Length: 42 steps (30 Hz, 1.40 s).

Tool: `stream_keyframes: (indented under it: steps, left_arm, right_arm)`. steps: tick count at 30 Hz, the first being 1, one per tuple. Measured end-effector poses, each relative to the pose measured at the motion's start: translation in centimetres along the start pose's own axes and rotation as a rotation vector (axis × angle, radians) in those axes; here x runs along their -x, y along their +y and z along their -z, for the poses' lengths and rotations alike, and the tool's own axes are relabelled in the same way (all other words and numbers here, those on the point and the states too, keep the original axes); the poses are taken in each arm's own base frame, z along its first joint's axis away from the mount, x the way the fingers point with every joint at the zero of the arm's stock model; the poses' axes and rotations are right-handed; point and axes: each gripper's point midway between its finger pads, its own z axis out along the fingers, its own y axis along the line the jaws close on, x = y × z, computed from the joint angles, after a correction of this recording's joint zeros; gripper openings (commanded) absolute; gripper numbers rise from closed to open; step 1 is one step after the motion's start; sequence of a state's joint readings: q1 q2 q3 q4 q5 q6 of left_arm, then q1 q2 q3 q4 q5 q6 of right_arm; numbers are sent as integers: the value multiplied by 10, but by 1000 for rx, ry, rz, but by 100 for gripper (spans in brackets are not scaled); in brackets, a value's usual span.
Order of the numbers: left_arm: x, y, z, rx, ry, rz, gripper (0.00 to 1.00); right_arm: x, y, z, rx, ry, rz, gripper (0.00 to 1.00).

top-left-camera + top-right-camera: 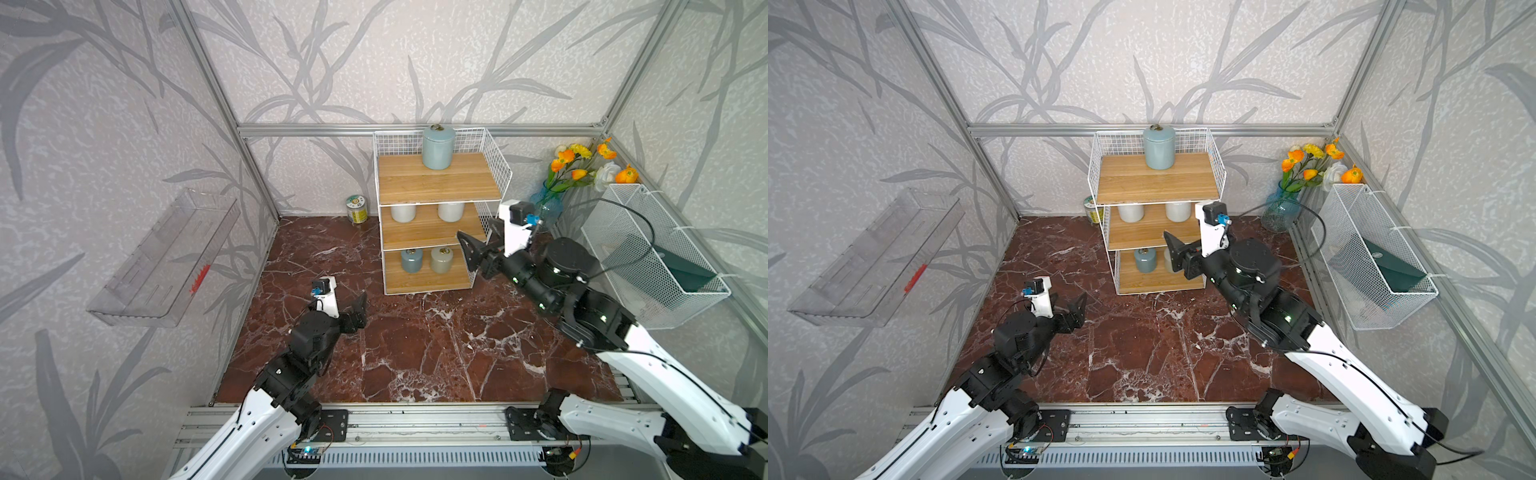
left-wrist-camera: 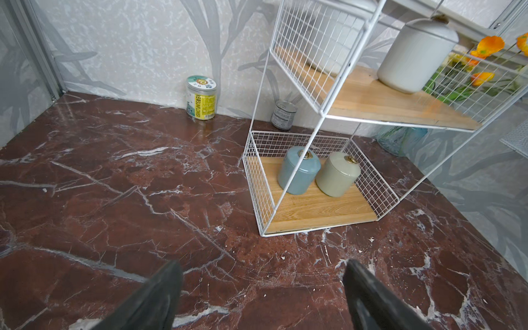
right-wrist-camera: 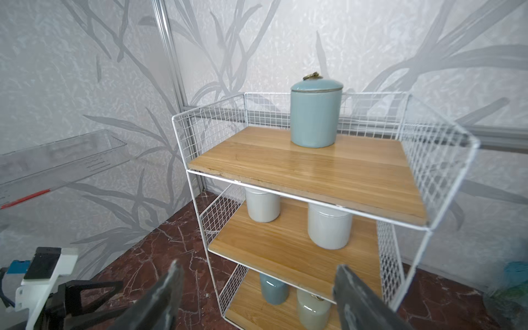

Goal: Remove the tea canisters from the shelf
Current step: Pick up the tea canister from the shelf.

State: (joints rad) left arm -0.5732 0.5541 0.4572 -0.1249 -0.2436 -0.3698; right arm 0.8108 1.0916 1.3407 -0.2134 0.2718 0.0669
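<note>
The shelf stands at the back of the marble floor. A blue-grey tea canister sits on its top board. Two off-white ones are on the middle board. A blue-grey and a beige one share the bottom board. My right gripper hovers open at the shelf's right front corner, about level with the top board, with nothing in it. My left gripper is open and empty over the floor, left of the shelf's front.
A green-and-yellow tin stands by the back wall, left of the shelf, and a small grey tin sits behind the shelf. A flower vase and a white mesh basket are at the right. A clear tray hangs on the left wall.
</note>
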Motion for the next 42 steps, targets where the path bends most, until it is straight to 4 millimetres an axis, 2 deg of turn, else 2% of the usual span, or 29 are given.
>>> stream_keyframes:
  steps: [3, 7, 10, 15, 17, 21, 24, 26, 29, 36, 42]
  left_arm:
    - [-5, 0, -6, 3, 12, -4, 88]
    - [-3, -2, -7, 0, 2, -4, 88]
    - [-1, -2, -7, -2, -5, -7, 88]
    - [8, -1, 1, -6, -45, 3, 88]
    - [13, 0, 4, -6, -63, 9, 88]
    - [19, 1, 11, -7, -91, 18, 88]
    - [19, 4, 15, 2, -96, 19, 88]
    - [21, 6, 18, 8, -105, 22, 88]
    - [23, 9, 23, 10, -122, 28, 88]
    - [23, 13, 26, 28, -125, 28, 88]
    - [18, 15, 24, 35, -114, 25, 88]
  right_arm:
    - [8, 5, -29, -21, 12, 67, 96]
    - [38, 8, -52, -51, -31, 122, 99]
    - [60, 7, -65, -89, -76, 140, 99]
    - [77, 1, -99, -157, -102, 173, 99]
    - [77, -7, -119, -183, -94, 177, 99]
    - [69, -40, -161, -257, -51, 155, 99]
    - [56, -62, -181, -302, -5, 145, 99]
    - [50, -70, -188, -316, 19, 143, 99]
    - [50, -69, -193, -300, 24, 133, 99]
    - [64, -60, -205, -259, -17, 107, 99]
    - [58, -67, -221, -290, -12, 108, 99]
